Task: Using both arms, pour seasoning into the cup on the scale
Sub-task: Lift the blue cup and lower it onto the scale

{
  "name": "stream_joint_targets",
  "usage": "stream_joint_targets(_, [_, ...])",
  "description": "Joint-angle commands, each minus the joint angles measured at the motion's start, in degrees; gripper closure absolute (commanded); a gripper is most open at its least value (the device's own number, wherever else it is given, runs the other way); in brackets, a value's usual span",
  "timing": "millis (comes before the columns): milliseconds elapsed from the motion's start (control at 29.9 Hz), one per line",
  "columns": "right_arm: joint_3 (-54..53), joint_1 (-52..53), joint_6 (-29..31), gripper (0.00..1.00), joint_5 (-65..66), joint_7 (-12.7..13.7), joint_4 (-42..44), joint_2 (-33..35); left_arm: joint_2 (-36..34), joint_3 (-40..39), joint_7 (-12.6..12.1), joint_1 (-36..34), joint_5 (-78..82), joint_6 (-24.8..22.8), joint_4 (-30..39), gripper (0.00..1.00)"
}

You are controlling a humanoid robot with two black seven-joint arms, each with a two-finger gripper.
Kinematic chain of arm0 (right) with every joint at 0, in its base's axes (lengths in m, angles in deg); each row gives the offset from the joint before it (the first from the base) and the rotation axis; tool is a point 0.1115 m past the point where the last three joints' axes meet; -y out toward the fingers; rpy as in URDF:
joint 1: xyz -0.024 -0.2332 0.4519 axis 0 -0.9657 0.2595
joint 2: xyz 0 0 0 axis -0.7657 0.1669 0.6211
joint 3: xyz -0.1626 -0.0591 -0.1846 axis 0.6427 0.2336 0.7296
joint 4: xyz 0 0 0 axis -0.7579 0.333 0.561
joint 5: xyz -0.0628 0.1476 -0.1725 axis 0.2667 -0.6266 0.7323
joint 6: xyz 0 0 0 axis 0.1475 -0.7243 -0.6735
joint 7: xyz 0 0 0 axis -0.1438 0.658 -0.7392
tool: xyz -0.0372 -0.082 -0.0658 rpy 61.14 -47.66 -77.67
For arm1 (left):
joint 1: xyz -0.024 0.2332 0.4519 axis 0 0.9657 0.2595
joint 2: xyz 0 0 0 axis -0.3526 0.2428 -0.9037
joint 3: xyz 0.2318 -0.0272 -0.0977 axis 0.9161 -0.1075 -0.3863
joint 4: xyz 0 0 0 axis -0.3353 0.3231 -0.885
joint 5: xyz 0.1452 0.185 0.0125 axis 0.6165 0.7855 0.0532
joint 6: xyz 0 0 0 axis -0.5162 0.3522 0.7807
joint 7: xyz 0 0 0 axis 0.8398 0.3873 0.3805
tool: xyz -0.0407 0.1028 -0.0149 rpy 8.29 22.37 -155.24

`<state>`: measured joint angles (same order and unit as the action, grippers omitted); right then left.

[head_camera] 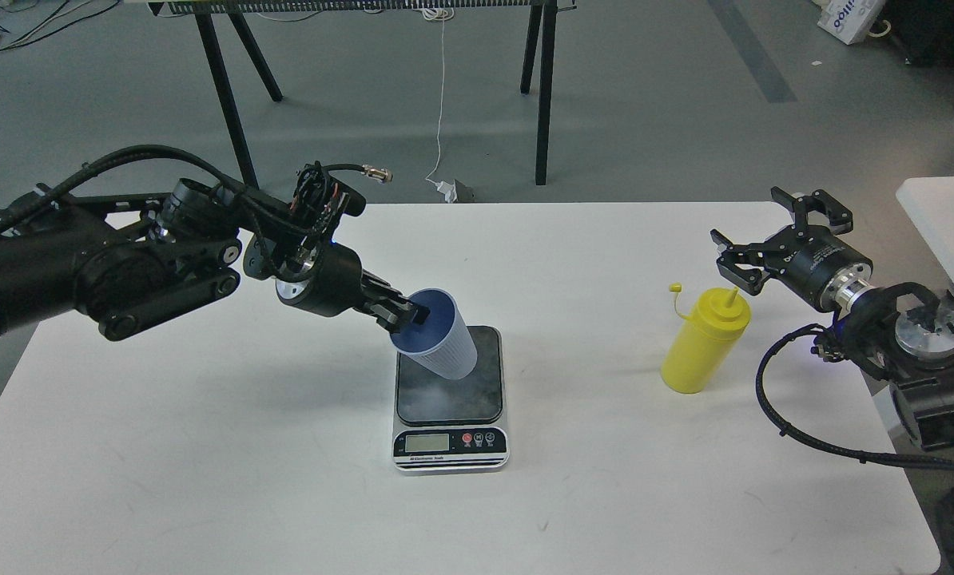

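The light-blue ribbed cup (445, 345) is tilted toward the left, its base over the dark platform of the scale (450, 399). My left gripper (410, 315) is shut on the cup's rim, one finger inside its mouth. The yellow seasoning bottle (702, 342) stands upright on the table to the right, its small tethered cap (674, 288) hanging off to the left. My right gripper (757, 239) is open and empty, just above and behind the bottle's nozzle, its fingers spread wide.
The white table (205, 447) holds only the scale and the bottle. Black trestle legs (542, 88) and a white cable (442, 96) stand on the grey floor behind. A second white surface (948, 216) sits at the far right.
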<state>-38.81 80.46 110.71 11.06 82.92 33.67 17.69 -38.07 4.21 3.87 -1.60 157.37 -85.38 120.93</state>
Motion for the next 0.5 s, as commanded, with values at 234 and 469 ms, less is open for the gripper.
stream_joint_targets(234, [0.01,-0.01,0.0,0.01,-0.01,0.01,-0.01,0.0,0.37,0.1,0.0,1.87,0.03,0.0,-0.47,0.95])
stream_joint_targets(469, [0.01,-0.01,0.0,0.01,-0.01,0.01,-0.01,0.09,0.46,0.1,0.0,1.96,0.03,0.0,-0.56,0.92])
